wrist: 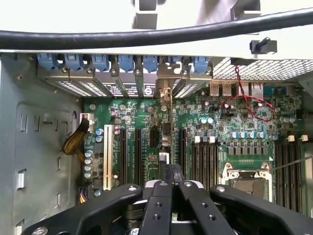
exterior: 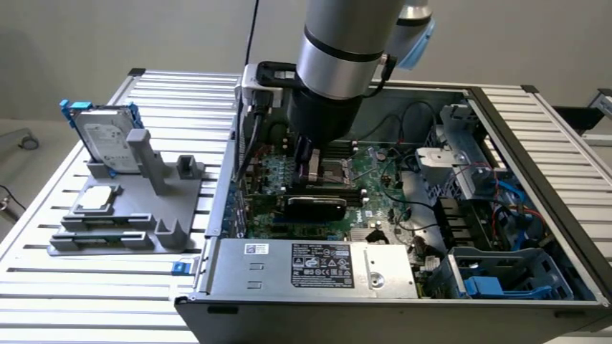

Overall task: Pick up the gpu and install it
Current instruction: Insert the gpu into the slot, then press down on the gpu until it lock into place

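Claw (wrist: 172, 186) shut near the gpu (exterior: 316, 208) deep in the case (exterior: 383, 319), walls close by; wrist view shows long black slots (wrist: 138, 152) beside it.

A slatted metal bench (exterior: 96, 301) carries a grey holder (exterior: 125, 233) at the exterior view's left, with a silver hard drive (exterior: 103, 140) on blue rails standing upright in it and a small silver square chip (exterior: 99, 198) lying flat on it. Just beside the holder sits an open computer case (exterior: 383, 322), a labelled power supply (exterior: 316, 265) along its near wall. Inside, the green motherboard (wrist: 142, 115) shows black slots, one white slot (wrist: 106, 156), a CPU socket (wrist: 247, 178), a row of blue clips (wrist: 100, 61), a looped red wire (wrist: 247, 105) and a thick black cable (wrist: 146, 36) crossing the case's edge.
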`<state>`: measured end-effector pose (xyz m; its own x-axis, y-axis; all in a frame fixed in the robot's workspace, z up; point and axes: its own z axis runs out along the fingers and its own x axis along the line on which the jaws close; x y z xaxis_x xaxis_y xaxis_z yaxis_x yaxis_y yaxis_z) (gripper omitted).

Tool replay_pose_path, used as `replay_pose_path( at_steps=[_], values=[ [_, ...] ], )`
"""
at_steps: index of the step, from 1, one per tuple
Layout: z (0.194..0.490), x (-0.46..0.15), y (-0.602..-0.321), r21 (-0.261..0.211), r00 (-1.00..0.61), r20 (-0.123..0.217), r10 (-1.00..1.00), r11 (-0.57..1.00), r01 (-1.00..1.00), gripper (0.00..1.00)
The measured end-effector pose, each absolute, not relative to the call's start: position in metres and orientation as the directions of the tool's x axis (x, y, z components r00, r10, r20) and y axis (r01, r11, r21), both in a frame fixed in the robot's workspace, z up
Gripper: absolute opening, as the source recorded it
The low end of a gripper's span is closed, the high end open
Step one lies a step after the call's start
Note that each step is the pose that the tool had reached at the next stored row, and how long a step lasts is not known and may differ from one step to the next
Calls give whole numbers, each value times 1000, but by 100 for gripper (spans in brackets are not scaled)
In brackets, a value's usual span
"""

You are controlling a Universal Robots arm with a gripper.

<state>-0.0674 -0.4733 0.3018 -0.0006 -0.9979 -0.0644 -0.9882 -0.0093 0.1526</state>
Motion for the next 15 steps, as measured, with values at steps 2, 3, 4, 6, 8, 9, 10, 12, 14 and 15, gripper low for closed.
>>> replay_pose_path(
  at_steps=[2,3,4,6,8,9,10,12,14,15],
  values=[
    [302,-67,-473,153,-1,-64,-998,-9,-988,11],
    [302,-67,-473,153,-1,-64,-998,-9,-988,11],
    [302,-67,-473,153,-1,-65,-998,-9,-988,11],
    [302,-67,-473,153,-1,-65,-998,-9,-988,11],
    [302,-67,-473,153,-1,-64,-998,-9,-988,11],
    [302,-67,-473,153,-1,-64,-998,-9,-988,11],
    [302,-67,-473,153,-1,-64,-998,-9,-988,11],
    [302,-67,-473,153,-1,-64,-998,-9,-988,11],
    [302,-67,-473,153,-1,-64,-998,-9,-988,11],
    [302,-68,-473,151,0,-64,-998,-9,-989,11]
  ],
)
